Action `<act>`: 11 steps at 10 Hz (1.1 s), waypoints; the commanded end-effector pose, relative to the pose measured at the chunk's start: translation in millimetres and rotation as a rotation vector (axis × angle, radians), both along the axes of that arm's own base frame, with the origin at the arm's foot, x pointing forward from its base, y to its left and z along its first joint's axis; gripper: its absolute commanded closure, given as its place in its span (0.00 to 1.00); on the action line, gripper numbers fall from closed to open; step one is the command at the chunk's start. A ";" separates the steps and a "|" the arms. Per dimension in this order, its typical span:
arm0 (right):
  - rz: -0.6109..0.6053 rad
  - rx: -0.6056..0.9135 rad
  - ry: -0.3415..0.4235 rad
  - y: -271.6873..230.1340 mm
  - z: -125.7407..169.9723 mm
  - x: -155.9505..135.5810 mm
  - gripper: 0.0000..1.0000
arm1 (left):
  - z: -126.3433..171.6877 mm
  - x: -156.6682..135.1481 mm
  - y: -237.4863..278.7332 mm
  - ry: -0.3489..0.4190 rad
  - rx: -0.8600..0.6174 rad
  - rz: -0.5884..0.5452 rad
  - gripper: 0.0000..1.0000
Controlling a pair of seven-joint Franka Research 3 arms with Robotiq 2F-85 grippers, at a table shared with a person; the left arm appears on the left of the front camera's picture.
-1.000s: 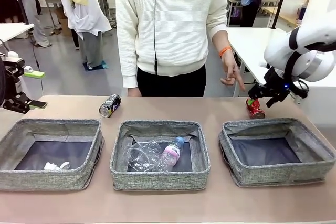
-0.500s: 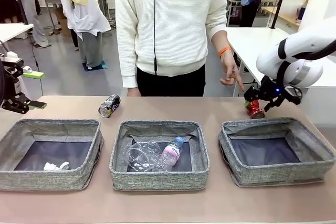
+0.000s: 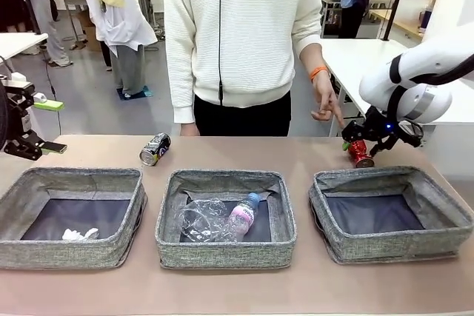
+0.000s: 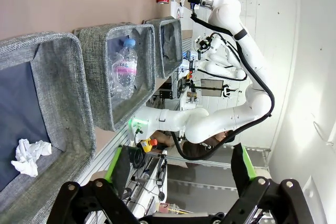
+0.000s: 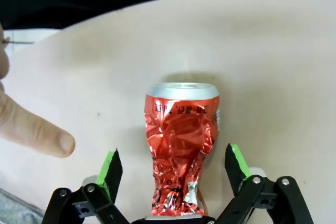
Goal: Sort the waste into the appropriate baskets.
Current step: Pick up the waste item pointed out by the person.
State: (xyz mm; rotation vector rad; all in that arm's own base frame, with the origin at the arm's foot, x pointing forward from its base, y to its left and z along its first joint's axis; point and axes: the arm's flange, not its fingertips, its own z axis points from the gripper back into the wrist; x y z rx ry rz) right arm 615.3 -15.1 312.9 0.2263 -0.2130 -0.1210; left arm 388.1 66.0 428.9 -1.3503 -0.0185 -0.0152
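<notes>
Crushed red can [image 5: 181, 150] on the table [image 5: 273, 45], between the spread fingers of the right pincer [image 5: 175, 163].

The can has black print near its silver rim, above the crumpled part. The pink label on the bottle [image 3: 244, 214], well apart from both pincers, is too small to read. The right pincer stands wide open, its green pads [image 5: 112, 167] on either side of the can with a gap at each. A person's hand [image 5: 31, 127] points just beside one finger. The left pincer [image 4: 177, 165] is spread and empty, and the paper ball [image 4: 29, 156] lies in a basket [image 4: 68, 93] ahead of it.
</notes>
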 end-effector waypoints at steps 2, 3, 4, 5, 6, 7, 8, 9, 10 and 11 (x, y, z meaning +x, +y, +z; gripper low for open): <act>0.008 -0.010 -0.005 1.2 -4.4 4.3 0.00 | 2.1 0.1 -0.7 -0.002 0.005 0.002 0.00; 0.002 -0.011 -0.001 2.4 -4.8 5.7 0.00 | 2.1 0.1 -0.7 -0.002 0.005 0.002 0.00; 0.008 -0.012 -0.001 2.9 -5.2 6.2 0.00 | 2.1 0.1 -0.7 -0.002 0.005 0.002 0.00; 0.005 -0.033 -0.010 3.4 -6.4 7.0 0.00 | 2.1 0.1 -0.7 -0.002 0.005 0.002 0.00; 0.012 -0.057 -0.028 3.5 -7.6 6.8 0.21 | 2.1 0.1 -0.7 -0.002 0.005 0.002 0.00; 0.007 -0.067 -0.028 3.9 -7.8 7.2 0.31 | 2.1 0.1 -0.7 -0.002 0.005 0.002 0.00; -0.021 -0.093 -0.025 4.5 -8.8 8.3 0.55 | 2.1 0.1 -0.7 -0.002 0.005 0.002 0.00; -0.017 -0.103 -0.031 5.0 -9.3 8.2 0.70 | 2.1 0.1 -0.7 -0.002 0.005 0.002 0.00; -0.027 -0.105 -0.031 4.8 -9.3 8.7 1.00 | 2.1 0.1 -0.7 -0.002 0.005 0.002 0.00; -0.029 -0.107 -0.025 4.6 -9.6 9.0 1.00 | 2.1 0.1 -0.7 -0.002 0.005 0.002 0.00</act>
